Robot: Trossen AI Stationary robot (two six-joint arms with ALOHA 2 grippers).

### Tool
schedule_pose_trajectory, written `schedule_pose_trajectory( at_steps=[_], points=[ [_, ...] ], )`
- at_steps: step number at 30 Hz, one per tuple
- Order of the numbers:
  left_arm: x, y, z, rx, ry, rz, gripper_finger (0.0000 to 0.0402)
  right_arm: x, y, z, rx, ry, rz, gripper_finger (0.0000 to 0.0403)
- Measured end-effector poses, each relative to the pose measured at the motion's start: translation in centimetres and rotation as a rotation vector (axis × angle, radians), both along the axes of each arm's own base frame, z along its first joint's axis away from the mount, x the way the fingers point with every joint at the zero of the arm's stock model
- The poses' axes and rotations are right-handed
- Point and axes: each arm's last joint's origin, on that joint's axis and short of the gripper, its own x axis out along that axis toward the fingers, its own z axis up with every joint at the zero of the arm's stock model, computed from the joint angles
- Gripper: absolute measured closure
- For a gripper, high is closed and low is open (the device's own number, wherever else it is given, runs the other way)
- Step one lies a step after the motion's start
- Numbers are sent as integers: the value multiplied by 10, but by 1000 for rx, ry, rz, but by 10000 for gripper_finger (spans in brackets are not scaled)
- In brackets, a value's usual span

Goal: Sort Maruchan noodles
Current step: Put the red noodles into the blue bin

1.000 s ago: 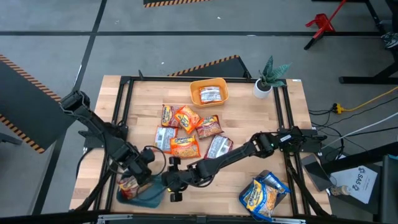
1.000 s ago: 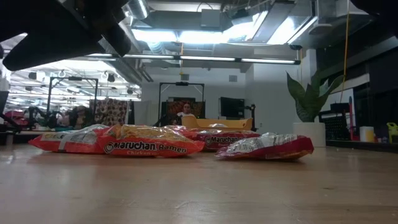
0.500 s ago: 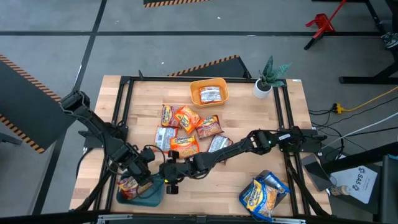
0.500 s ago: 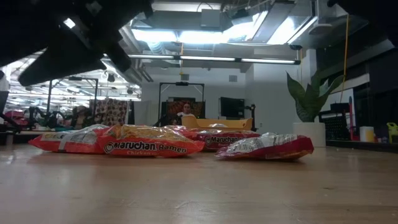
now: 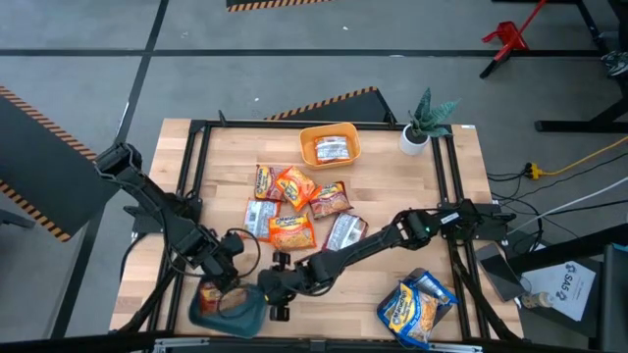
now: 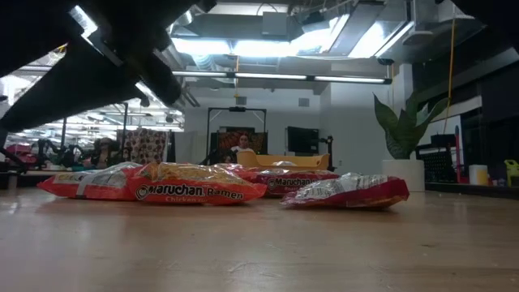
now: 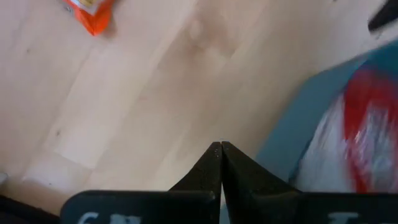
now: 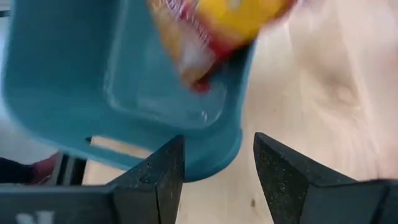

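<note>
Glossy plastic noodle packets (image 5: 291,230) — smooth teal plastic bin (image 8: 124,93), pale wood table (image 5: 383,186)

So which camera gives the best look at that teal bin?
The right wrist view: the teal bin fills about the left half of the picture, its inside showing and a packet at its edge. The high view shows the bin small, at the table's near left corner. The left wrist view catches only one wall. The low view misses it.

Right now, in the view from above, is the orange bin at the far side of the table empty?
No. The orange bin holds one noodle packet with a silver-white face.
</note>
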Motion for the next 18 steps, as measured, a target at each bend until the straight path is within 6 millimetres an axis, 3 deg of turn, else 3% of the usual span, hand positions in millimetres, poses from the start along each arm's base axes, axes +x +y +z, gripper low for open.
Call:
schedule_pose_trajectory(
  at_steps=[6, 15, 18],
  points=[
    [2, -4, 11, -1, -27, -10, 401, 2, -3, 3, 8, 4, -15, 227],
    [-3, 4, 10, 113, -4, -45, 401, 7, -1, 30, -46, -108, 47, 227],
    [0, 2, 23, 80, -42, -45, 401, 7, 0, 30, -94, -123, 116, 227]
  ],
)
